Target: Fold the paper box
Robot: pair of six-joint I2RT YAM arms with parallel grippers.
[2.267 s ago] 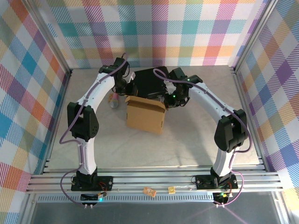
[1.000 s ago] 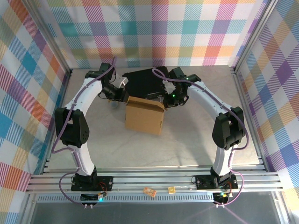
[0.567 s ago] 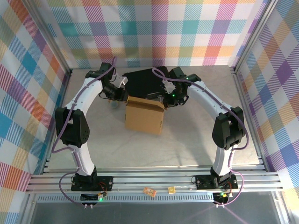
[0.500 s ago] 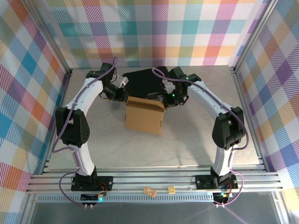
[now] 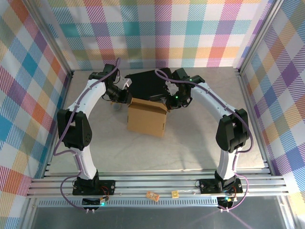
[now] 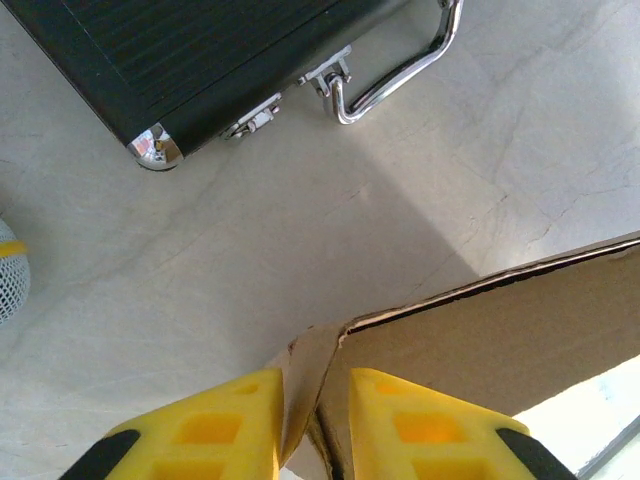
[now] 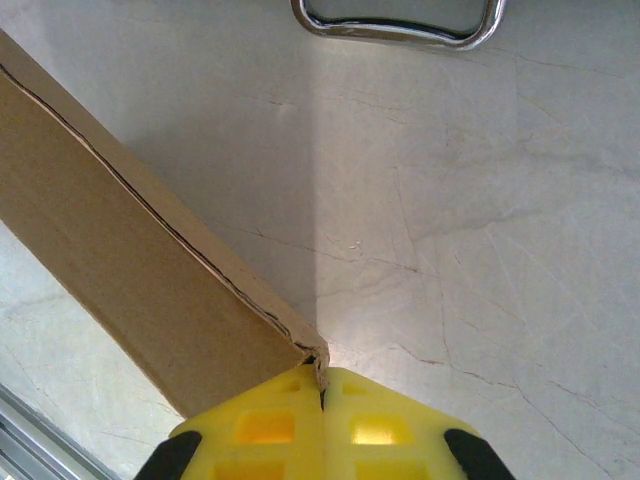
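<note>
The paper box [image 5: 147,117] is a brown cardboard shape standing mid-table, just in front of the black case [image 5: 150,85]. At its back left corner my left gripper [image 5: 125,96] has its yellow fingers on either side of a folded corner flap [image 6: 305,375]. The left gripper [image 6: 312,425] is part open around that flap, with the box's wall [image 6: 500,340] running off to the right. My right gripper [image 5: 168,102] sits at the back right corner. In the right wrist view the right gripper [image 7: 322,385] is shut, pinching the corner edge of the paper box [image 7: 150,270].
The black case [image 6: 180,60] with metal latches and a chrome handle [image 6: 400,75] lies close behind both grippers. A small white-meshed object [image 6: 8,280] rests left of the box. Two small items [image 5: 152,195] lie on the front rail. Open tabletop stretches in front of the box.
The left arm shifted a little at the box's back left corner, and its jaws narrowed around the flap. The right gripper kept its hold; the box barely shifted.
</note>
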